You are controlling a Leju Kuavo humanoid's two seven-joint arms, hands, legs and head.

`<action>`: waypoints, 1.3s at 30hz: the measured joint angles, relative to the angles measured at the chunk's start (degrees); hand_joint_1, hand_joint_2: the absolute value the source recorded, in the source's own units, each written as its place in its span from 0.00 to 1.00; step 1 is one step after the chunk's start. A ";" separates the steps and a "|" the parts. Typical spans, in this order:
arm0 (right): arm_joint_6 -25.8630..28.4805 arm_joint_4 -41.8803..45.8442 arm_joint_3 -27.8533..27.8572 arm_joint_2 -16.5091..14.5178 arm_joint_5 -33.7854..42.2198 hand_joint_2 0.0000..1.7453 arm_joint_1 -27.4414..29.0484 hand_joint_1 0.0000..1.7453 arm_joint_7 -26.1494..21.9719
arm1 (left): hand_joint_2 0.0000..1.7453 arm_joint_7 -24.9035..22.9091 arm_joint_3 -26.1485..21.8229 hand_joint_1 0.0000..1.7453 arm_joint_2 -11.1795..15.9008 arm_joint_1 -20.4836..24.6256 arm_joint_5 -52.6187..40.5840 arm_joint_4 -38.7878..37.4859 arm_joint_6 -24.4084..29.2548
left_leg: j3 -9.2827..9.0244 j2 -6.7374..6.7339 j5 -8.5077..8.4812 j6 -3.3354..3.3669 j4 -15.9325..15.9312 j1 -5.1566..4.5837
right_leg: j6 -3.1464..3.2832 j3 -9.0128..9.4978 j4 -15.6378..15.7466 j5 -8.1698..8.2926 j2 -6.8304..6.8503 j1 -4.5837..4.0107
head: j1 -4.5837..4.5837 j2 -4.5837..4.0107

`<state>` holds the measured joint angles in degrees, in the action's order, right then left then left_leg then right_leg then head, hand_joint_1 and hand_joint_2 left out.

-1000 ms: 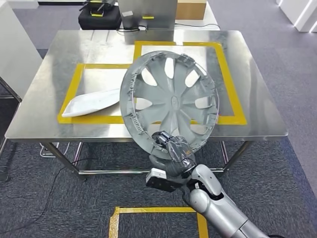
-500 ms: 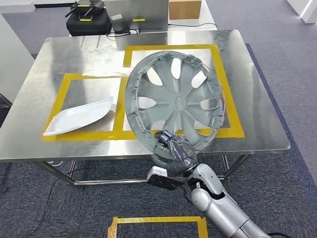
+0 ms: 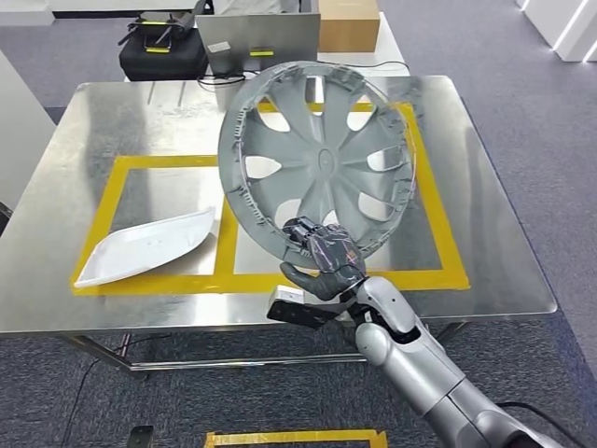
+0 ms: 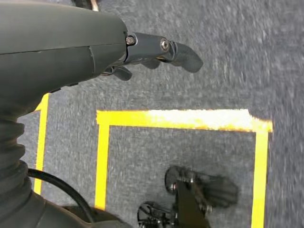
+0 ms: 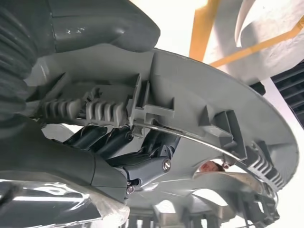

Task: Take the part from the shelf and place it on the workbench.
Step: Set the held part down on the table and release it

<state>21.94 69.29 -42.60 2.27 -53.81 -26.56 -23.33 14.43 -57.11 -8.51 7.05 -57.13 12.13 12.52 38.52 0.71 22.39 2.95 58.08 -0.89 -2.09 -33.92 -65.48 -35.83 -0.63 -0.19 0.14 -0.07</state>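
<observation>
- Workbench (image 3: 486, 233) sits straight ahead of the robot; taped frames on its top, 1 left, 1 right.
- Wheel cover (image 3: 317, 168) held tilted above the right frame, near the bench's front half.
- Right hand (image 3: 320, 266) grips the cover's near rim from below, over the bench front edge.
- Tray (image 3: 145, 247) lies in the left frame, left of the cover, apart from it.
- Case (image 3: 159, 51), laptop (image 3: 256, 42) and box (image 3: 348, 23) sit behind the bench's far edge.
- Left hand (image 4: 150, 50) hangs over floor tape (image 4: 179, 118).

White tray (image 3: 145, 246) on steel workbench (image 3: 84, 121)
</observation>
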 joint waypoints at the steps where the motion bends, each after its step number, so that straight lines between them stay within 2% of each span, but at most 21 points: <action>1: -0.19 -0.25 -0.10 0.00 -0.15 1.00 -0.30 1.00 0.03 | 1.00 0.00 0.01 0.00 -0.05 0.10 -0.16 0.00 -0.03 | -0.04 0.00 0.17 0.11 0.00 0.05 | -0.32 -2.60 -4.15 -1.34 0.03 0.17 | 0.00 0.00; 3: -1.11 -1.06 -0.39 -0.08 -0.60 1.00 -1.24 1.00 0.38 | 1.00 -0.01 0.15 0.00 -0.17 0.23 -0.84 0.00 -0.18 | -0.09 0.02 0.49 0.08 0.08 0.15 | -0.81 -6.80 -9.20 -1.58 0.07 0.50 | 0.00 0.00; 4: -1.85 -1.80 -0.57 -0.25 -0.89 1.00 -2.13 1.00 0.72 | 1.00 -0.05 0.32 0.00 -0.25 0.31 -1.31 0.00 -0.24 | -0.15 0.03 0.65 -0.03 0.18 0.22 | -0.96 -7.39 -8.52 0.03 0.11 0.63 | 0.00 0.00; 7: -4.26 -5.48 -1.19 -1.44 -2.11 1.00 -6.63 1.00 1.81 | 1.00 -0.46 1.27 0.00 -0.48 1.08 -2.97 0.00 -0.58 | -0.26 0.04 1.21 -0.71 0.74 0.30 | -0.90 -3.86 2.30 6.98 0.33 0.82 | 0.02 0.00; 9: -5.37 -9.23 -1.93 -2.72 -3.40 1.00 -10.21 1.00 2.49 | 1.00 -0.92 1.97 0.00 -0.65 1.81 -4.13 0.00 -0.92 | -0.14 0.03 1.31 -1.29 1.01 0.20 | -0.26 -1.88 6.47 8.45 0.39 0.70 | -0.05 0.00; 13: -5.68 -18.98 -3.17 -5.33 -5.74 1.00 -16.05 1.00 3.69 | 1.00 -1.50 3.30 0.00 -0.91 2.41 -5.99 0.00 -1.29 | 0.21 -0.01 2.08 -2.44 1.99 0.42 | 1.40 -1.32 7.11 8.85 0.51 0.63 | -0.17 0.00; 15: -6.27 -24.20 -3.59 -6.37 -6.15 1.00 -18.31 1.00 3.32 | 1.00 -1.71 3.88 0.00 -0.98 2.53 -6.66 0.00 -1.82 | 2.26 -0.10 5.22 -3.08 7.17 0.66 | 1.97 -1.08 7.31 8.98 0.66 0.78 | -0.33 0.00; 17: -7.74 -29.13 -4.18 -7.01 -6.77 1.00 -19.80 1.00 2.59 | 1.00 -1.87 4.30 0.00 -1.03 2.58 -7.16 0.00 -2.46 | 5.35 -0.15 8.66 -3.51 14.79 0.95 | 2.14 -1.00 7.30 8.93 0.71 0.78 | -0.42 0.00; 18: -8.75 -31.39 -4.58 -7.27 -7.27 1.00 -20.24 1.00 2.44 | 1.00 -1.92 4.42 0.00 -1.04 2.59 -7.41 0.00 -2.78 | 6.18 -0.16 9.21 -3.65 16.98 1.11 | 2.14 -0.95 7.30 8.91 0.72 0.79 | -0.43 0.00; 19: -9.94 -33.48 -5.02 -7.43 -7.85 1.00 -20.56 1.00 2.56 | 1.00 -1.94 4.54 0.00 -1.04 2.62 -7.60 0.00 -3.07 | 6.02 -0.17 8.63 -3.75 16.94 1.26 | 2.10 -0.89 7.28 8.88 0.71 0.80 | -0.44 -0.01; 20: -11.27 -35.48 -5.48 -7.59 -8.42 1.00 -20.86 1.00 2.87 | 1.00 -1.95 4.69 0.00 -1.04 2.68 -7.82 0.00 -3.35 | 4.84 -0.20 7.09 -3.83 14.67 1.44 | 2.01 -0.80 7.26 8.83 0.70 0.83 | -0.43 -0.01; 22: -13.87 -39.07 -6.38 -7.72 -9.40 1.00 -21.42 1.00 3.77 | 1.00 -1.95 5.10 0.00 -1.08 2.87 -8.14 -0.01 -3.88 | 0.98 -0.23 3.64 -3.99 6.95 1.73 | 1.60 -0.72 7.14 8.60 0.70 0.77 | -0.47 -0.01; 24: -15.36 -41.79 -6.93 -7.74 -9.45 1.00 -22.03 1.00 4.38 | 1.00 -1.95 5.46 0.00 -1.16 3.03 -8.26 -0.02 -4.39 | -1.22 -0.23 2.69 -3.84 2.27 1.72 | 1.02 -0.93 6.98 8.49 0.63 0.57 | -0.45 0.00; 27: -16.01 -44.48 -7.06 -7.74 -8.67 1.00 -23.13 1.00 4.57 | 1.00 -1.97 5.63 0.00 -1.27 3.09 -8.31 -0.02 -4.94 | -1.70 -0.34 3.12 -2.82 1.56 1.50 | 0.09 -0.96 7.04 8.34 0.47 0.71 | -0.46 0.00; 29: -16.14 -45.72 -7.13 -7.74 -8.59 1.00 -23.71 1.00 4.60 | 1.00 -1.97 5.65 0.00 -1.31 3.30 -8.32 -0.02 -5.07 | -2.11 -0.51 3.05 -1.91 1.30 1.56 | -0.44 -2.09 4.68 6.73 0.48 0.82 | -0.38 0.00; 32: -16.50 -47.18 -7.20 -7.73 -8.35 1.00 -24.00 1.00 4.77 | 1.00 -1.97 5.67 0.00 -1.35 3.51 -8.33 -0.02 -5.13 | -2.23 -0.60 3.00 -1.24 1.23 1.42 | -0.71 -7.58 -6.41 1.94 0.52 0.83 | -0.20 0.00; 33: -16.78 -47.65 -7.20 -7.68 -8.13 1.00 -24.05 1.00 4.91 | 1.00 -1.97 5.68 0.00 -1.37 3.49 -8.34 -0.02 -5.19 | -2.25 -0.59 3.00 -1.20 1.23 1.34 | -0.71 -9.07 -9.23 1.25 0.52 0.82 | -0.19 0.00; 34: -16.91 -48.01 -7.20 -7.60 -7.90 1.00 -24.14 1.00 5.05 | 1.00 -1.96 5.68 0.00 -1.38 3.47 -8.34 -0.02 -5.26 | -2.29 -0.58 3.00 -1.19 1.24 1.28 | -0.64 -9.54 -9.91 1.67 0.52 0.81 | -0.19 0.00; 35: -16.74 -48.30 -7.19 -7.47 -7.75 1.00 -24.23 1.00 5.15 | 1.00 -1.95 5.68 0.00 -1.38 3.45 -8.35 -0.02 -5.35 | -2.34 -0.56 3.00 -1.19 1.25 1.24 | -0.48 -8.74 -8.08 3.13 0.53 0.80 | -0.19 0.00; 37: -14.71 -48.61 -7.20 -7.20 -7.69 0.50 -24.19 0.50 5.26 | 1.00 -1.93 5.68 0.00 -1.42 3.45 -8.36 -0.02 -5.73 | -2.40 -0.44 3.00 -1.23 1.29 1.19 | 0.01 -4.66 0.22 6.82 0.59 0.72 | -0.19 0.00; 39: -10.77 -48.78 -7.19 -7.01 -7.77 0.00 -23.70 0.00 5.60 | 1.00 -1.92 5.68 0.00 -1.45 3.42 -8.48 -0.02 -6.35 | -2.26 -0.27 2.96 -1.58 1.39 1.03 | 0.38 -1.46 6.16 8.51 0.65 0.52 | -0.22 0.00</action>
<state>11.17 20.51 -49.79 -4.73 -61.58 -50.25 -17.73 12.50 -51.43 -9.96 10.47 -65.61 12.11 6.17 36.26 0.44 25.35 1.38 59.47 0.13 -1.71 -35.38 -59.31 -27.32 0.02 0.33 -0.08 -0.07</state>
